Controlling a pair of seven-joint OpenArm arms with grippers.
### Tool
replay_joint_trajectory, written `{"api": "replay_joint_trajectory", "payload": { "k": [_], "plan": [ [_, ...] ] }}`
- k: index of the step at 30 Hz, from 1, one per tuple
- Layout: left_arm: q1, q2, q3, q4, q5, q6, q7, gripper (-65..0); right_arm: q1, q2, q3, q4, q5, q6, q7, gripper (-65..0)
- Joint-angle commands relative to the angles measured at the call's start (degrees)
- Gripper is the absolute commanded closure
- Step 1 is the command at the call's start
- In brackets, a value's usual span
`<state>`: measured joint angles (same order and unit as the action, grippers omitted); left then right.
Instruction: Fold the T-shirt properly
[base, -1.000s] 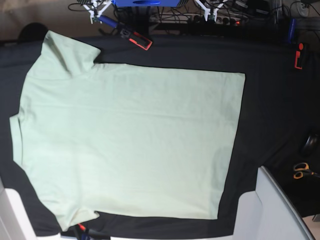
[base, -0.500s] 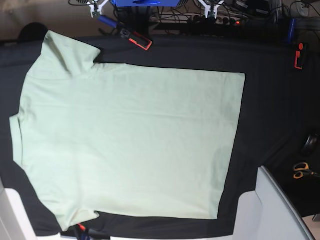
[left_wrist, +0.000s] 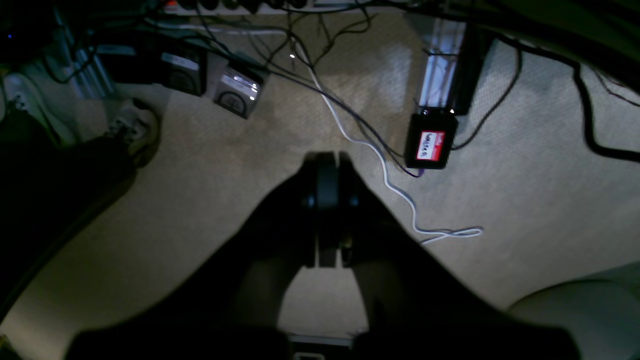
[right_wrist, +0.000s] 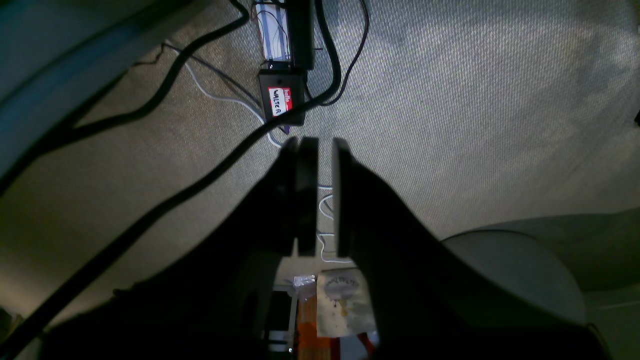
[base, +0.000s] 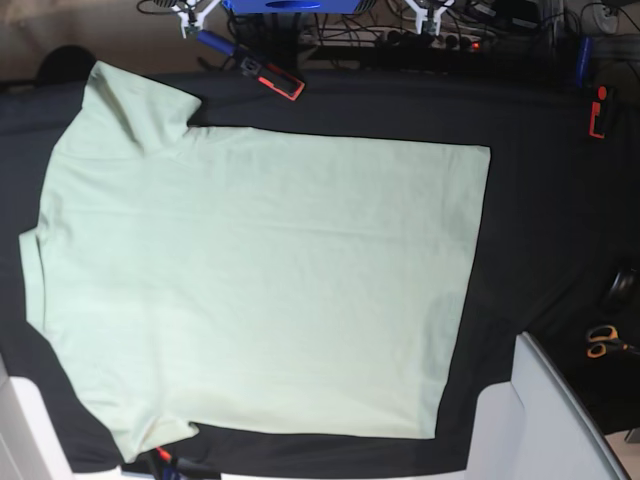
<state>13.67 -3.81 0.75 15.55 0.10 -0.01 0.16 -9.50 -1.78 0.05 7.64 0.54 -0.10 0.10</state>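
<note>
T-shirt (base: 260, 280) flat, unfolded; left fingers (left_wrist: 327, 175) closed, empty; right fingers (right_wrist: 305, 165) slightly parted.

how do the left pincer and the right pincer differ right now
The left pincer has its jaws pressed together with no gap; the right pincer shows a narrow slit of carpet between its jaws. The labelled black box lies to the side of the left pincer, but just ahead of the right one. Both hang empty over carpet, away from the T-shirt.
</note>
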Motion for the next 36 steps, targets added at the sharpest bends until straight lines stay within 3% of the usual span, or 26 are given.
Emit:
{"api": "replay_joint_trajectory", "payload": {
  "k": [1,4,9,13,20,25,30,36],
  "plan": [
    [2.20,-0.98,-0.01,1.72,0.03,0.32,-0.12,0.0,-1.27,-0.20,-0.19,0.67,0.12,-0.21,-0.32,-5.2],
    [7.12,-2.21,-0.45,9.72,-0.23,0.32,-0.21,0.0,-4.53,-0.20,-0.27,4.89,0.12,-0.21,-0.49,0.0],
    [16.53,-3.79,-0.80,25.11,-0.49,0.32,-0.21,0.0,-14.37,-0.28,-0.19,18.78,0.12,-0.21,-0.49,-0.1],
    [20.83,-4.32,-1.06,31.35,-0.58,0.32,-0.21,0.0,-22.64,-0.37,-0.01,32.05,0.12,-0.30,-0.76,-0.1],
    [23.03,-4.93,-12.49,36.98,-0.49,0.23,-0.38,0.0,-32.31,-0.28,0.08,53.68,0.12,-0.39,-9.55,-0.1],
    [26.20,-6.16,-15.13,45.24,-0.49,-0.12,-8.12,0.0,-36.09,-0.28,0.25,64.58,0.12,-0.39,-13.07,-0.1],
    [27.25,-7.57,-15.48,47.00,-0.49,-7.33,-14.36,0.0,-38.72,-2.48,7.73,73.28,0.12,-0.39,-16.58,-0.1],
    [32.44,-7.92,-15.48,53.24,-0.49,-7.42,-21.39,0.0,-42.24,-2.66,12.56,85.06,0.12,-0.39,-20.54,-0.1]
  ]
}}
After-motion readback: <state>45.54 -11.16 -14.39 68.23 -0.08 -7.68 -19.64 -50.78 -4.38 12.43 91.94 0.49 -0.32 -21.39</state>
